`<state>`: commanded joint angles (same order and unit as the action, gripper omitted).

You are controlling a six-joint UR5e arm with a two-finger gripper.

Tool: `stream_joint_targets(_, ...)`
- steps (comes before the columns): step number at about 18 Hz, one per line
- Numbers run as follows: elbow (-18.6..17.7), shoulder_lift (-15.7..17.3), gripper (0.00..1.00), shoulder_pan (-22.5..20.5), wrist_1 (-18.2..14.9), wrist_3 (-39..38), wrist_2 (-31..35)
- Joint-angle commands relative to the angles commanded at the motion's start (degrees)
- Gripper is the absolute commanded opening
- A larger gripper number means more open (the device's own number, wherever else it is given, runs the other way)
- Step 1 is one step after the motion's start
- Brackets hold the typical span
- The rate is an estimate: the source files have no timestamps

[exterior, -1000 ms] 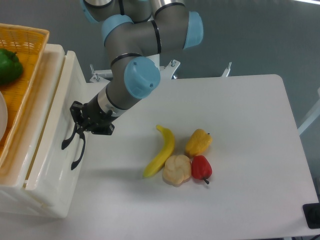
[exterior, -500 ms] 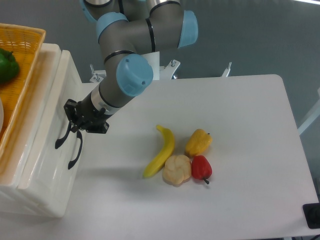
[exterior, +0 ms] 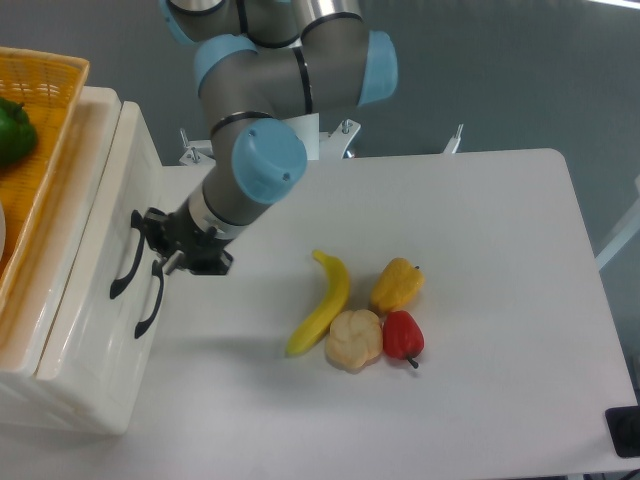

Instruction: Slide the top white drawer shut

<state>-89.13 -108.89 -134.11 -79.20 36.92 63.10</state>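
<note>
White top drawer sits nearly flush; arm angles down-left, pincer beside its handle, opening unclear, perhaps narrow

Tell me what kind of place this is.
Probably a robotics lab test bench: a robot arm over a plain white table, a small white drawer cabinet, and toy-like produce such as a banana.

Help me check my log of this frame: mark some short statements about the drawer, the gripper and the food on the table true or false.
1. The gripper is by the black handle of the top white drawer. True.
2. The banana lies in the orange basket. False: it lies on the table.
3. A red pepper sits beside a yellow pepper. True.
4. The basket is empty. False: a green pepper is inside.
</note>
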Motion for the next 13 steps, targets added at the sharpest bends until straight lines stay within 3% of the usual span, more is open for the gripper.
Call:
stream_joint_targets(4, 0.9, -1.3, 0.54, -6.4, 7.1, 0.3, 0.8)
stream_joint_targets(7, 2.2, -2.6, 0.56, -10.4, 7.9, 0.4, 1.2)
stream_joint_targets(9, 2.6, -2.8, 0.65, -12.9, 8.1, 2.0, 2.4)
stream_joint_targets(10, 2.6, -2.8, 0.71, -13.9, 8.1, 2.9, 2.6)
stream_joint_targets(11, 2.6, -2.6, 0.9, -14.9, 8.1, 3.9, 2.6)
stream_joint_targets(12, 2.7, -2.6, 1.0, -16.0, 8.1, 4.7, 2.6)
stream_joint_targets(13, 2.9, -2.6, 1.0, -16.9, 8.2, 6.0, 2.6)
